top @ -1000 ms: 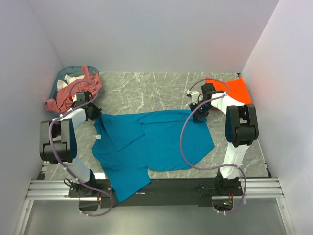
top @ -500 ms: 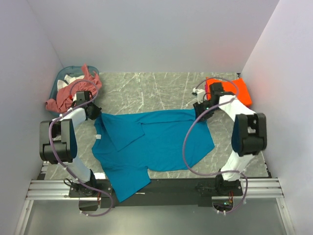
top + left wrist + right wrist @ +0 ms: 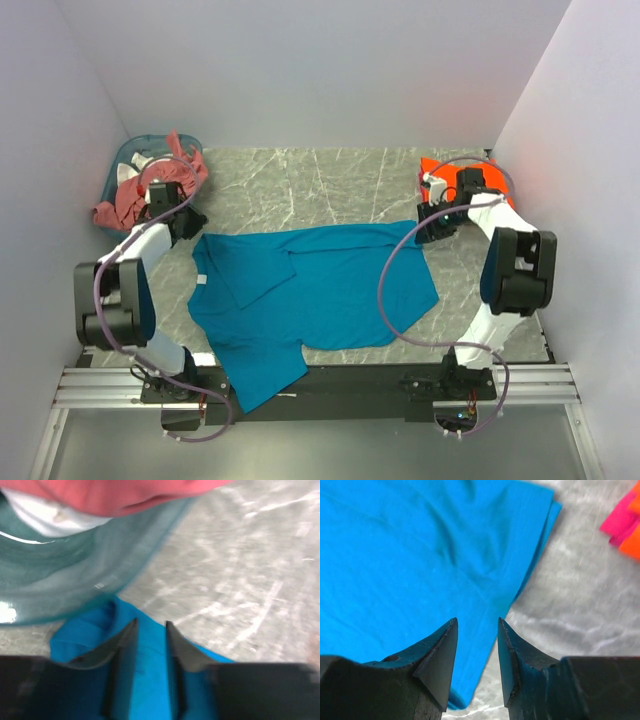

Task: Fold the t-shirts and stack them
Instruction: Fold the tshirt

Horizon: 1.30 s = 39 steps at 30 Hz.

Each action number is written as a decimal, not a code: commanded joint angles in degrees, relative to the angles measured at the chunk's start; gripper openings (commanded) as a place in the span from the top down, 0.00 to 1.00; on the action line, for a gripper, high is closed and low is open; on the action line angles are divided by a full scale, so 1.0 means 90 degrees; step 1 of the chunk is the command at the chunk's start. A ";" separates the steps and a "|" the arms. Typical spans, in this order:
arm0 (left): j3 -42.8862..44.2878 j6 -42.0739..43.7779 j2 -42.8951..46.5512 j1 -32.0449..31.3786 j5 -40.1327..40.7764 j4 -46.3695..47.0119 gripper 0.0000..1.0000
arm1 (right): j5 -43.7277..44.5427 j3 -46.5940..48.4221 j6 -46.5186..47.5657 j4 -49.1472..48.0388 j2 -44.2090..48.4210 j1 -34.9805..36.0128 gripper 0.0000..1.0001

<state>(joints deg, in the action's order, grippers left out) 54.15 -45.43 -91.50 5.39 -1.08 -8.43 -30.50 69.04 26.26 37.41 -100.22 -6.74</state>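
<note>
Teal-blue t-shirt spread flat across the middle of the marble table, one sleeve hanging off the near edge toward 7 o'clock, a flap folded over near its collar end at 9 o'clock

Left gripper at the shirt's 10 o'clock corner, just beside the teal plastic basket. Fingers parted by a narrow gap, blue cloth seen through it, nothing pinched between them. Left wrist view is blurred

Salmon-pink t-shirt heaped in the basket at 10 o'clock on the table, spilling over its rim

Right gripper above the blue shirt's 2 o'clock corner, straddling the cloth edge, bare marble on one side. Fingers stand moderately apart and grip nothing

Orange t-shirt lies at 2 o'clock on the table, apart from the blue shirt, partly hidden under the right arm in the top view
</note>
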 commanded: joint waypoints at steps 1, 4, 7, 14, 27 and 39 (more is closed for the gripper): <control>-0.0108 0.0106 0.0752 0.0007 -0.0221 0.0214 0.64 | -0.0059 0.0727 -0.0056 -0.0143 -0.0445 0.0036 0.55; -0.0283 0.0116 0.1123 0.0007 -0.0241 0.0194 0.53 | 0.0087 0.1040 -0.0222 -0.0230 -0.0835 0.0065 0.55; -0.0411 0.0135 0.1465 0.0017 -0.0251 0.0175 0.47 | 0.0351 0.1206 -0.0418 -0.0396 -0.1090 0.0153 0.55; -0.0645 0.0067 0.1593 0.0007 -0.0553 0.0252 0.46 | 0.0733 0.1430 -0.0681 -0.0582 -0.1519 0.0222 0.55; -0.0860 -0.0011 0.1202 0.0007 -0.0837 0.0516 0.47 | 0.0801 0.1617 -0.0682 -0.0162 -0.1813 0.0329 0.77; -0.0880 0.0057 0.1134 0.0016 -0.0847 0.0507 0.48 | 0.1523 0.1177 -0.0643 -0.0553 -0.1345 0.0310 0.95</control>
<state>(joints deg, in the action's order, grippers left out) 46.19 -45.52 -81.38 5.39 -7.79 -6.20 -20.58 80.82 20.38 34.30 -115.57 -4.25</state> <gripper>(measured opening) 0.525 0.052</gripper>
